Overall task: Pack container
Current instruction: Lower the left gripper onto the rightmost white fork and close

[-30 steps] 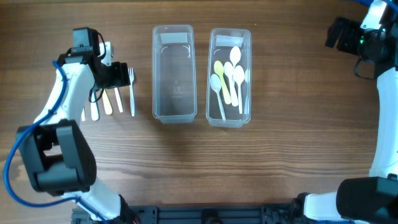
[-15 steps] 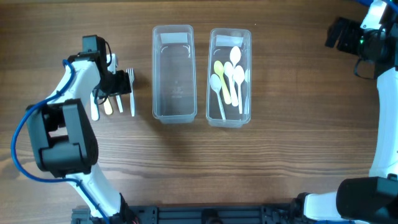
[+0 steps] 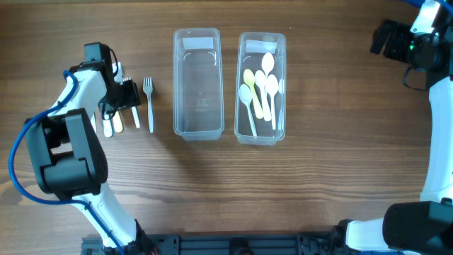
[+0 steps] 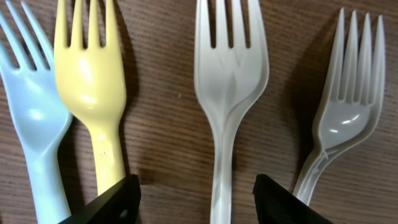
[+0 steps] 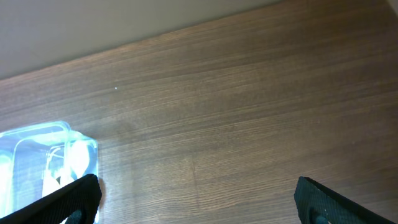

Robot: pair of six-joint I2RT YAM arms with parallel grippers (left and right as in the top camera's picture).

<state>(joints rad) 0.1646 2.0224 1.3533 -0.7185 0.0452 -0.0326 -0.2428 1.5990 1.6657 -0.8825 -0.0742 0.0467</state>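
left hand (image 4: 198, 196) low and parted; right hand (image 5: 196, 193) raised, spread wide.

clear rectangular plastic containers (image 3: 197, 95): 2 | plastic forks (image 4: 230, 74): 4 (pale blue 1, yellow 1, white 2) | plastic spoons (image 3: 249, 78): 5 discernible (yellow 1, white 4)
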